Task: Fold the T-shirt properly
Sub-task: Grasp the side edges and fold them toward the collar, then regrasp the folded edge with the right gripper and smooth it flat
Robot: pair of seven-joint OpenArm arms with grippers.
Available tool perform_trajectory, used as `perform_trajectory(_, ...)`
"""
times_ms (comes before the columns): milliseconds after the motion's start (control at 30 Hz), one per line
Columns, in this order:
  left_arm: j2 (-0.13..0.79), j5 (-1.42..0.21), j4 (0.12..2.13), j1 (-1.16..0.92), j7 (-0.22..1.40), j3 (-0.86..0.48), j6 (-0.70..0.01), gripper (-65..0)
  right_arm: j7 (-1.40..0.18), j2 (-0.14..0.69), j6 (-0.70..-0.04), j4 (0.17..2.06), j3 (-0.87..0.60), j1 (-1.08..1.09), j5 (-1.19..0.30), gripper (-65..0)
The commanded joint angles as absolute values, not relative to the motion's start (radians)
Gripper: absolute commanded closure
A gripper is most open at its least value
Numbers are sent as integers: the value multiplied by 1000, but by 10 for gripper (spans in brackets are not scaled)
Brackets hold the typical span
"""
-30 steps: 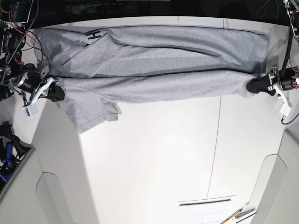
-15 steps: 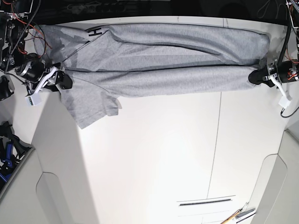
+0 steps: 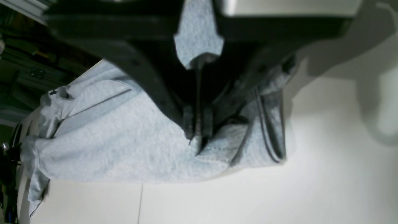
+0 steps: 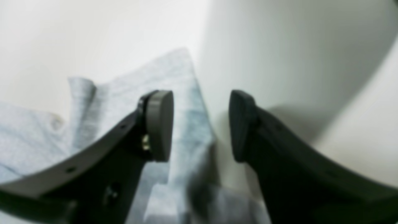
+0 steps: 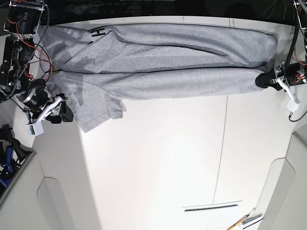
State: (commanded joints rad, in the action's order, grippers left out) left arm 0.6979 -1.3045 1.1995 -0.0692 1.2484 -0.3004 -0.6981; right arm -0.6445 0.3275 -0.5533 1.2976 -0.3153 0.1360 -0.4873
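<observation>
The light grey T-shirt point(image 5: 168, 62) lies stretched along the table's far edge, folded lengthwise, with a black letter point(image 5: 98, 32) showing near its left end. One sleeve point(image 5: 98, 108) sticks out toward the front. My left gripper point(image 5: 262, 80) is shut on the shirt's right end; in the left wrist view its fingers point(image 3: 188, 124) pinch the T-shirt point(image 3: 124, 146). My right gripper point(image 5: 65, 113) is open just left of the sleeve. In the right wrist view that gripper point(image 4: 200, 124) hangs above the edge of the T-shirt point(image 4: 183, 77) and holds nothing.
The white table point(image 5: 158, 158) has a thin seam point(image 5: 221, 143) running front to back. Tools point(image 5: 244, 220) lie at the front right corner. Red wires and arm hardware point(image 5: 21, 43) stand at the far left, and blue gear point(image 5: 7, 158) sits off the left edge.
My right gripper has let go of the shirt's left end, opened and moved toward the front beside the sleeve. The left gripper has stayed shut on the right end, nearly still.
</observation>
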Motion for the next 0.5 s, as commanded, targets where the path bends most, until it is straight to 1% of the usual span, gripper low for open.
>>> perform_trajectory(100, 696, -1304, 1200, -69, 1249, -300, -698, 0, -624, 312, -565, 1142, -313, 193, -481, -291)
perform_trajectory(133, 696, -1304, 1200, -69, 1249, -300, -698, 0, -624, 312, -588, 1096, -313, 209, -489, -291)
perform_trajectory(200, 696, -1304, 1200, -69, 1249, -300, -698, 0, -626, 312, -592, 1046, -313, 221, -530, -291)
perform_trajectory(267, 696, -1304, 1200, -70, 1249, -300, -698, 0, -636, 307, -608, 1039, -312, 221, -551, -291)
perform_trajectory(500, 696, -1305, 1200, -70, 1248, -300, -698, 0, -665, 266, -610, 1043, -259, 221, -561, -288)
